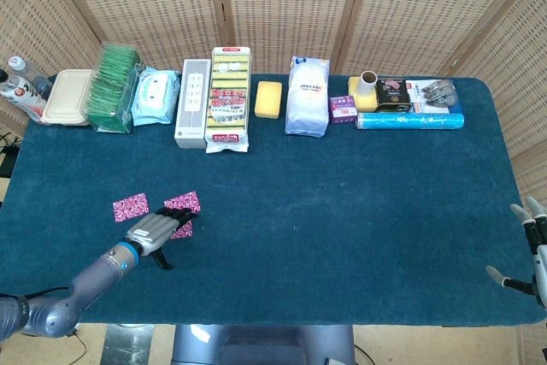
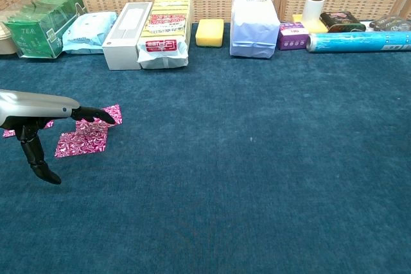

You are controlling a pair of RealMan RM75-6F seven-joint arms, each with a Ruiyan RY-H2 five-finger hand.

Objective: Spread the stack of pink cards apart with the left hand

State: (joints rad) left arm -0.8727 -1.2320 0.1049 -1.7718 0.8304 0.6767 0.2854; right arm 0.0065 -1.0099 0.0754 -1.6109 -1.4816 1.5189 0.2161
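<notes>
Left robot hand lies flat, fingers stretched out and close together, fingertips pressing on the pink cards at the near left of the blue desk. One card sits apart further left, another pokes out just beyond the fingers. Right robot hand hangs off the desk's near right edge, fingers spread, holding nothing. Boxes and packets line the far edge.

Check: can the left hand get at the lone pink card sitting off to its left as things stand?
Probably yes. The left hand is over the overlapping pink cards, and the lone pink card lies just beside it on bare blue cloth, with nothing between them.
</notes>
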